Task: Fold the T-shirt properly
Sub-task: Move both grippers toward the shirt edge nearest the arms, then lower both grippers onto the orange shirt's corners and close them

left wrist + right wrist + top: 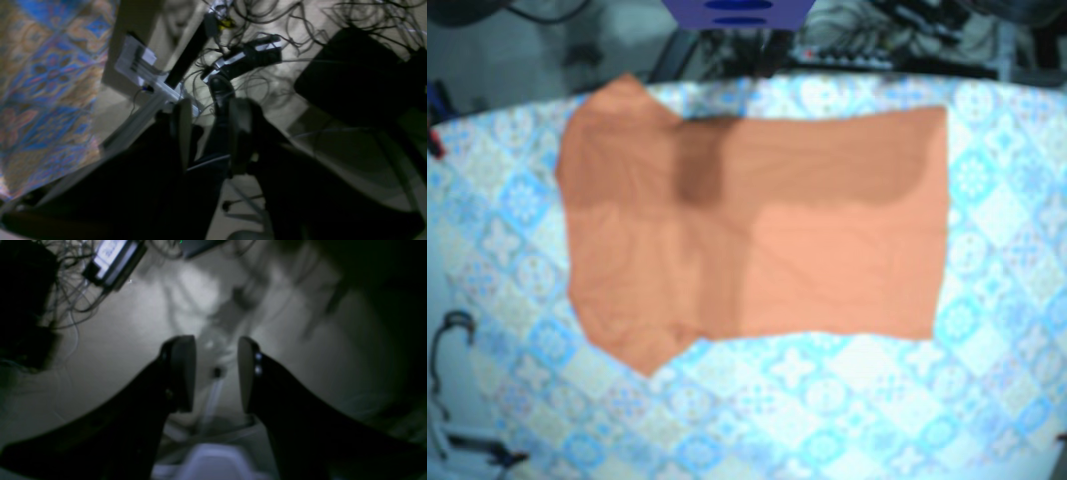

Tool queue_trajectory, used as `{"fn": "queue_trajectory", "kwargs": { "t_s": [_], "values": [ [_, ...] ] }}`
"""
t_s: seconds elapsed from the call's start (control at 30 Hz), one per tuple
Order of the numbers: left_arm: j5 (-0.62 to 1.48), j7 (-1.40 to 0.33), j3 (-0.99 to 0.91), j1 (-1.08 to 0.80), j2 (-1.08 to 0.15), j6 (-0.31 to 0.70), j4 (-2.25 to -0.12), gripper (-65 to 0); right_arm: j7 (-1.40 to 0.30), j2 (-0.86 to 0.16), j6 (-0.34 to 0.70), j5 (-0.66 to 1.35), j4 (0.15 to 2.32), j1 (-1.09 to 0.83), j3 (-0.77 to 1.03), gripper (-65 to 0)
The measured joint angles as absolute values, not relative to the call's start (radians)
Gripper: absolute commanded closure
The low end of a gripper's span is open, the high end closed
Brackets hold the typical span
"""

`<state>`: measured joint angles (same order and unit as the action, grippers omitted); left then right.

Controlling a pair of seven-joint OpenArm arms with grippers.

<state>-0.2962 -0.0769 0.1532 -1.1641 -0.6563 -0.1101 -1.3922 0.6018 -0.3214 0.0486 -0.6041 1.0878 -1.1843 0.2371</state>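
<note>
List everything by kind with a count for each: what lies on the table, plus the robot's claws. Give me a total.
T-shirt, orange, spread flat: 1
Patterned tablecloth, blue and white: 1
Claws: 2, the left claw and the right claw, both open and holding nothing
Total: 4

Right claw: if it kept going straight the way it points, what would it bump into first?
Probably the thin pale bar showing in the gap of the open right claw, or else the pale floor behind it. The picture is blurred, so depth is uncertain.
</note>
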Motion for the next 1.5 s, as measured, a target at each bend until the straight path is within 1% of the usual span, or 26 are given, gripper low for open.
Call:
{"fn": "queue_trajectory", "kwargs": {
  "t_s": [0.13,0.17,0.27,0.37,0.43,0.47,0.5,0.57,0.63,0.77,0.87,1.0,1.1,1.17,1.23,1.37,1.5],
  "values": [
    [-0.295,-0.08,-0.043,-1.303,-0.707,-0.105,-1.571,-19.8,0.586,-0.317,0.047,-0.707,1.307,-1.283,0.392,-20.7],
    [-0.295,-0.089,-0.098,-1.306,-0.714,-0.095,-1.613,-19.8,0.588,-0.307,0.05,-0.722,1.369,-1.29,0.432,-20.7],
    [-0.297,-0.065,-0.243,-1.288,-0.75,-0.105,-1.74,-19.8,0.601,-0.281,0.043,-0.724,1.534,-1.28,0.521,-20.7],
    [-0.299,-0.075,-0.373,-1.289,-0.818,-0.107,-1.827,-19.8,0.595,-0.28,0.043,-0.723,1.683,-1.282,0.566,-20.7],
    [-0.332,-0.094,-0.422,-1.294,-0.828,-0.109,-1.861,-19.9,0.569,-0.279,0.048,-0.725,1.757,-1.287,0.57,-20.7],
    [-0.364,-0.127,-0.43,-1.296,-0.838,-0.095,-1.88,-19.9,0.543,-0.276,0.05,-0.729,1.793,-1.286,0.569,-20.7],
    [-0.384,-0.163,-0.436,-1.299,-0.855,-0.057,-1.899,-19.9,0.525,-0.268,0.051,-0.73,1.821,-1.283,0.564,-20.8],
    [-0.423,-0.211,-0.436,-1.3,-0.889,-0.022,-1.946,-19.9,0.5,-0.261,0.049,-0.77,1.855,-1.285,0.55,-20.9],
    [-0.456,-0.222,-0.439,-1.298,-0.919,-0.006,-1.989,-19.9,0.494,-0.254,0.053,-0.903,1.86,-1.254,0.507,-20.7],
    [-0.511,-0.218,-0.429,-1.3,-0.93,0.097,-2.016,-19.9,0.507,-0.191,0.055,-1.205,1.853,-1.119,0.422,-20.7],
    [-0.604,-0.229,-0.342,-1.262,-0.932,0.157,-2.012,-19.9,0.5,-0.142,0.056,-1.347,1.852,-1.068,0.362,-20.7],
    [-0.797,-0.222,-0.241,-1.208,-0.931,0.136,-2.018,-19.9,0.503,-0.141,0.056,-1.388,1.851,-1.018,0.27,-20.7],
    [-0.847,-0.216,-0.167,-1.199,-0.921,0.153,-2.015,-19.9,0.498,-0.15,0.052,-1.42,1.851,-0.984,0.227,-20.7],
    [-0.872,-0.23,-0.118,-1.134,-0.869,0.165,-2.009,-19.9,0.508,-0.153,0.056,-1.433,1.845,-0.97,0.199,-20.9],
    [-0.903,-0.216,-0.105,-1.076,-0.797,0.139,-2.013,-19.9,0.51,-0.189,0.055,-1.429,1.829,-0.95,0.171,-21.0],
    [-0.98,-0.233,-0.107,-1.053,-0.709,0.146,-2.014,-19.9,0.489,-0.218,0.055,-1.432,1.803,-0.9,0.152,-21.0],
    [-0.987,-0.221,-0.101,-1.023,-0.671,0.154,-2.012,-19.9,0.509,-0.205,0.051,-1.432,1.802,-0.89,0.142,-21.0]
  ]
}}
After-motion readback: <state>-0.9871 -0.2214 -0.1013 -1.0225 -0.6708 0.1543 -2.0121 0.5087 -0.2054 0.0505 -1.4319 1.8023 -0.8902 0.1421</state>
